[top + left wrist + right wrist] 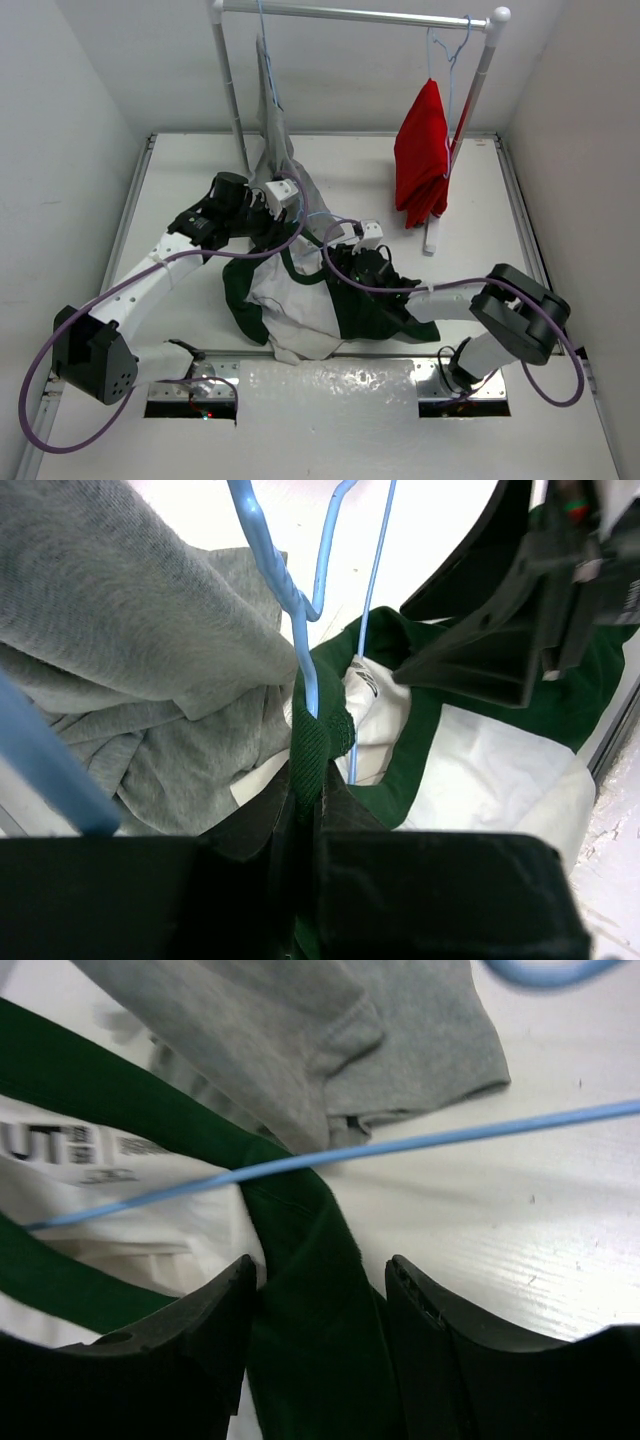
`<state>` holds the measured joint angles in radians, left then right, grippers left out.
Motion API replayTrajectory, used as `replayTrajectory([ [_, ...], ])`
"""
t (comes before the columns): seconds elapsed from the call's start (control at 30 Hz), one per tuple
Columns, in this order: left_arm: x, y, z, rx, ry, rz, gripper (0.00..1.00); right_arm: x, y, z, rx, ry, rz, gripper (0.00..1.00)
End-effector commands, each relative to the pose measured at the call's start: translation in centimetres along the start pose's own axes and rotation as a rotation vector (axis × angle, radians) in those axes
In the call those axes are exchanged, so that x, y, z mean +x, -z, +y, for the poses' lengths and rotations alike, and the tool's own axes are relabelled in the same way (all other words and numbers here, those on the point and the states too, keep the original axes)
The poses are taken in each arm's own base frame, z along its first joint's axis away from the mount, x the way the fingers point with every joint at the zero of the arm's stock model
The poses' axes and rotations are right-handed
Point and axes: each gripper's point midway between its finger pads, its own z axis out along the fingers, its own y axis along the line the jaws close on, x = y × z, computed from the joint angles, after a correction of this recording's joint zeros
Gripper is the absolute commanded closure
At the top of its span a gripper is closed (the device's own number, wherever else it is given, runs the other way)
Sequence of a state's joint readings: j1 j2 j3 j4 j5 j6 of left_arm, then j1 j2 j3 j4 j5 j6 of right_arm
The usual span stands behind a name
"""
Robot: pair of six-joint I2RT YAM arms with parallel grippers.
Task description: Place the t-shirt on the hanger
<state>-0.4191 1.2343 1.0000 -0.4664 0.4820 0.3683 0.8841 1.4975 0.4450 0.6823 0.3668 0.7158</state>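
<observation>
The t-shirt (300,305) lies crumpled on the table between my arms, white panel up and dark green at its edges. My left gripper (310,792) (283,203) is shut on the ribbed green collar (312,740), holding it raised. The pale-blue wire hanger (303,630) stands right above that pinch, one wire running down into the neck opening. My right gripper (320,1262) (346,250) is open astride a fold of green shirt fabric (310,1340); the left finger touches it and the right finger stands apart. The hanger wire (420,1142) crosses just beyond these fingertips.
A grey garment (275,150) (120,630) (350,1040) hangs from the rail (350,14) and drapes onto the table against the shirt. A red garment (422,155) hangs at the rail's right end. The rail's posts (232,90) stand behind. Walls close in on both sides.
</observation>
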Motion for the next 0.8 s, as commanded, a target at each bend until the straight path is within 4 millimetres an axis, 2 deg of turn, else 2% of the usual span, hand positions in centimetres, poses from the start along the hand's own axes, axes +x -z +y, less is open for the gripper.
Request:
replayTrajectory([
  [0.0, -2.5, 0.8, 0.6, -0.029, -0.041, -0.088, 1.00, -1.3, -0.9, 1.1, -0.019, -0.065, -0.056, 0.47],
  [0.03, -2.4, 0.7, 0.5, -0.029, -0.042, -0.086, 1.00, -1.1, -1.1, 1.1, -0.018, -0.066, -0.055, 0.50],
  [0.17, -2.3, 0.9, 0.5, -0.031, -0.054, -0.085, 1.00, -0.3, -1.2, -0.2, 0.014, -0.078, -0.038, 1.00],
  [0.2, -2.3, 1.0, 0.5, -0.029, -0.063, -0.083, 1.00, 0.0, -1.0, -0.6, 0.017, -0.094, -0.030, 1.00],
  [0.23, -2.2, 1.3, 0.7, -0.033, -0.081, -0.079, 1.00, -0.6, -0.7, -1.3, 0.025, -0.112, -0.049, 1.00],
  [0.27, -2.1, 1.4, 0.7, -0.031, -0.091, -0.077, 1.00, 0.5, 0.2, -2.9, 0.050, -0.116, -0.033, 1.00],
  [0.3, -1.8, 1.5, 0.8, -0.033, -0.098, -0.066, 1.00, -0.1, 0.6, -4.3, 0.077, -0.150, -0.063, 1.00],
  [0.33, -1.5, 1.6, 1.1, -0.032, -0.128, -0.057, 1.00, 0.3, 1.9, -6.1, 0.103, -0.165, -0.068, 1.00],
  [0.37, -1.3, 1.7, 0.8, -0.013, -0.146, -0.052, 1.00, 0.0, 2.4, -7.0, 0.115, -0.185, -0.085, 1.00],
  [0.4, -1.0, 1.6, 0.6, 0.004, -0.166, -0.042, 1.00, -0.6, 2.9, -9.2, 0.161, -0.212, -0.107, 1.00],
  [0.43, -0.3, 1.7, 0.3, 0.029, -0.203, -0.019, 1.00, -0.1, 3.5, -10.2, 0.164, -0.220, -0.087, 1.00],
  [0.47, -0.1, 1.8, -0.3, 0.061, -0.219, -0.015, 1.00, -1.2, 3.9, -10.5, 0.160, -0.221, -0.113, 1.00],
  [0.5, 0.5, 1.9, -0.7, 0.083, -0.228, 0.005, 1.00, -0.8, 4.3, -12.0, 0.198, -0.196, -0.082, 1.00],
  [0.57, 1.0, 2.0, -0.6, 0.087, -0.265, 0.026, 1.00, -2.1, 4.7, -12.1, 0.198, -0.174, -0.096, 1.00],
  [0.63, 1.5, 2.0, 0.1, 0.050, -0.269, 0.051, 1.00, -2.4, 5.1, -12.9, 0.221, -0.146, -0.091, 1.00],
  [0.73, 2.4, 2.3, 2.3, -0.067, -0.297, 0.102, 1.00, -3.3, 6.0, -14.0, 0.257, -0.125, -0.107, 1.00],
  [0.77, 2.9, 2.6, 3.3, -0.122, -0.308, 0.133, 1.00, -2.9, 6.4, -14.7, 0.279, -0.117, -0.089, 1.00],
])
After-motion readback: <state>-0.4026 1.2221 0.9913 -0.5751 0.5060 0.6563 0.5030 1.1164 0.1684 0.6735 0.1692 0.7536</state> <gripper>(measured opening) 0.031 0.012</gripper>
